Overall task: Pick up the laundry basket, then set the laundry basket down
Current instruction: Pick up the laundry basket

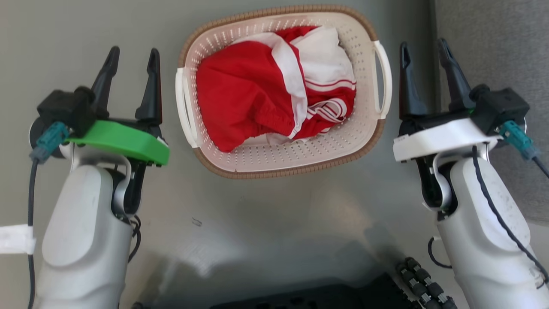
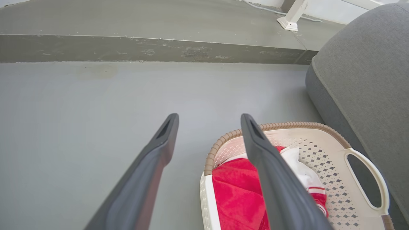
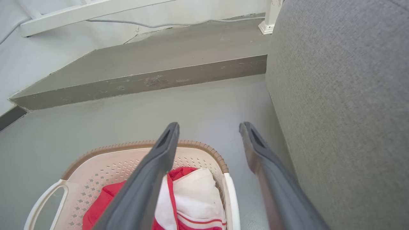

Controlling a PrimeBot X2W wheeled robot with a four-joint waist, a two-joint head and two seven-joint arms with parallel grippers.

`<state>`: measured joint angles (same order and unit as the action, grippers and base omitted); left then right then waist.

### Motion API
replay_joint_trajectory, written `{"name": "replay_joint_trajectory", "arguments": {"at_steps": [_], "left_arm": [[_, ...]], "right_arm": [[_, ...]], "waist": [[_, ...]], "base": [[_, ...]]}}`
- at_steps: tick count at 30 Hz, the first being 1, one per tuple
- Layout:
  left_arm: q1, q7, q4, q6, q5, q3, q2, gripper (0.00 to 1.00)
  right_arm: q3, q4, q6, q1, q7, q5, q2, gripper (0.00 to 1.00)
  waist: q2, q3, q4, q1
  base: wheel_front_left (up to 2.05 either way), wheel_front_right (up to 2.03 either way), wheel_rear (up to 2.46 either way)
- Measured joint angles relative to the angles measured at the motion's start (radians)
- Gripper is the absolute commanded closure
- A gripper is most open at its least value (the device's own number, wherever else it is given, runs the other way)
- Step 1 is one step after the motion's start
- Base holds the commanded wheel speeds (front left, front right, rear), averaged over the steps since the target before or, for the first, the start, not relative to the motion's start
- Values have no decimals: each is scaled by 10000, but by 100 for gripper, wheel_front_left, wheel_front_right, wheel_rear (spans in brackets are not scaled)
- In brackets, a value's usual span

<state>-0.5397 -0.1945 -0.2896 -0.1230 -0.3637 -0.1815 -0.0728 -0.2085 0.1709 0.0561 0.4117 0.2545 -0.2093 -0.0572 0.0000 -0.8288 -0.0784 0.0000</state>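
Head view: looks straight down on two end effectors with one laundry basket (image 1: 274, 159) between them.
Left end effector (image 1: 134, 51): its two dark fingers stand spread apart and hold nothing. It sits just beside the basket's left handle (image 1: 182, 107), with a gap between them.
Right end effector (image 1: 422, 43): its two dark fingers are likewise spread and empty. It sits just beside the right handle (image 1: 383, 77), not touching it.
Basket position: it stands upright on the grey floor (image 1: 257, 223), one handle facing each end effector.
Basket build: cream-white perforated walls, one brown woven-look rim, two white side handles.
Contents: red and white cloth (image 1: 248, 94) is bundled inside and covers most of the bottom. The number of pieces cannot be told.
Right of basket: one grey upholstered seat (image 1: 484, 43), close beside the right end effector.
Beyond basket: one low step (image 2: 127, 49) rising from the floor, seen in both wrist views.
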Motion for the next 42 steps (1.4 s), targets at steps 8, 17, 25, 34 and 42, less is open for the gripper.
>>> {"name": "replay_joint_trajectory", "arguments": {"at_steps": [8,17,25,34,42], "left_arm": [[-637,96,-428,-4,-29,-318,-54,0],[-1037,360,-1342,-12,-278,-625,-59,0],[-1360,399,-1864,-12,-522,-1152,-69,0],[-1535,585,-2481,-12,-748,-1538,-67,0],[-1928,1133,-3135,-13,-1095,-1879,-58,0]], "right_arm": [[-190,449,0,642,0,-393,-4,0],[-355,1430,61,1162,2,-715,-10,0],[-447,2470,163,1658,2,-991,-13,0],[-533,3597,261,2128,2,-1361,-25,0],[-828,4566,265,2741,0,-1733,-31,0]], "waist": [[0,-644,-9,0],[0,-1162,-48,0],[0,-1395,-71,0],[0,-1503,-27,0],[0,-1606,6,0]], "base": [[0,0,0],[0,0,0],[0,0,0],[0,0,0],[0,0,0]]}}
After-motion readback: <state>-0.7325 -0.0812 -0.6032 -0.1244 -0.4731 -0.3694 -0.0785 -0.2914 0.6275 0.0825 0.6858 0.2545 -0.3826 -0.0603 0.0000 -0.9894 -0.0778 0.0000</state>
